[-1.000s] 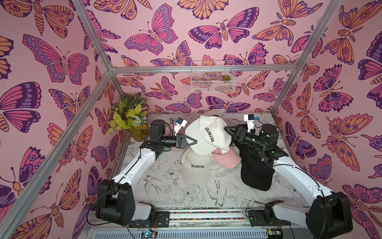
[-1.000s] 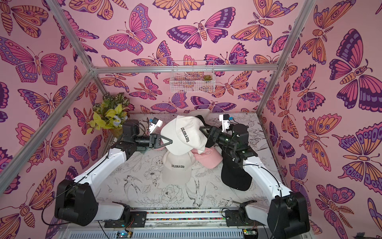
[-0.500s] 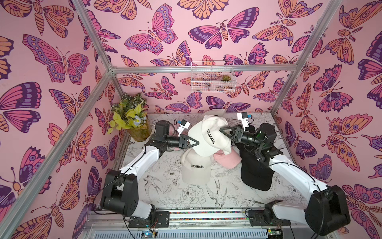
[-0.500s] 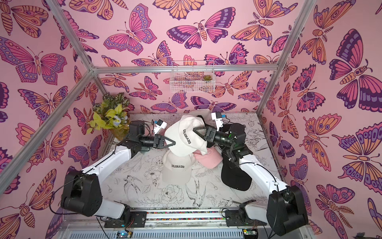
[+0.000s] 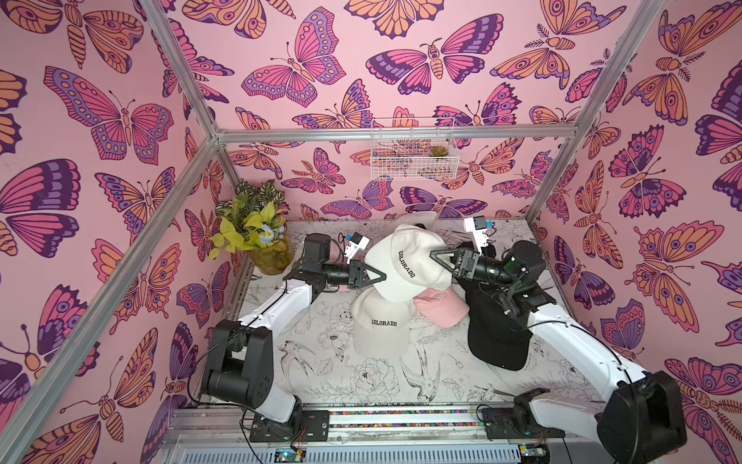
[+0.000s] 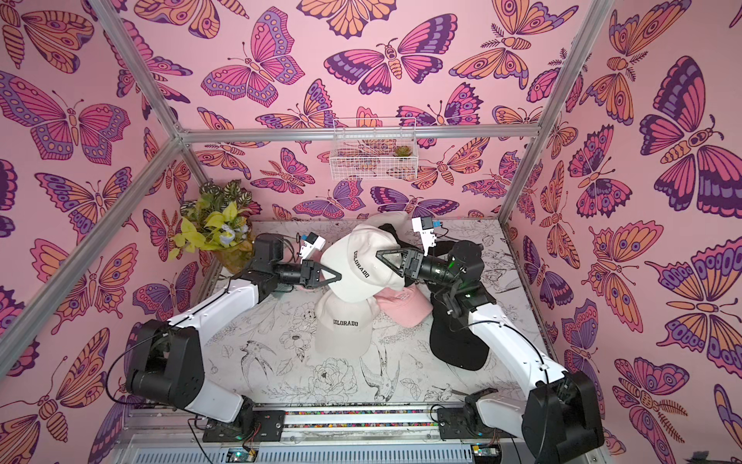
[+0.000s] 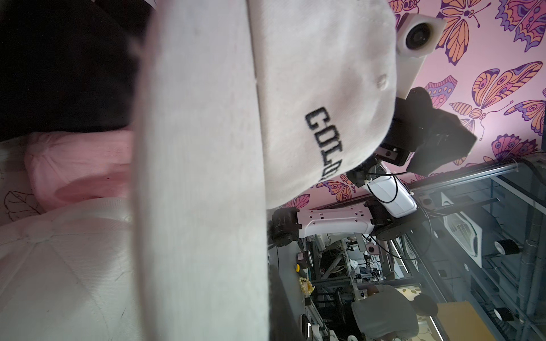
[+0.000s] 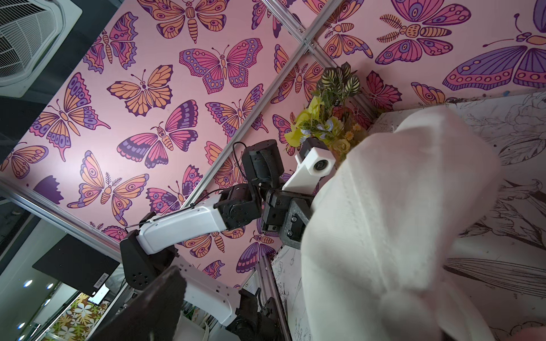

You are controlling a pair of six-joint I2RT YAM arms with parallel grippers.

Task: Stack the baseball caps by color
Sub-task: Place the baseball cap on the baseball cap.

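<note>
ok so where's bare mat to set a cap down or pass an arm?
Widest free patch: front strip of mat between the flat cream cap, black cap and front rail. Also the patch between left arm and flat cream cap. Crowded: back centre, where lifted cream cap, pink cap and black cap bunch together.

The table (image 5: 305, 361) is overlooked from high at 6 o'clock in both top views — the raised white cap (image 7: 295, 88) is shared, close-up, by wrist views faced toward 3 and 9 o'clock.
</note>
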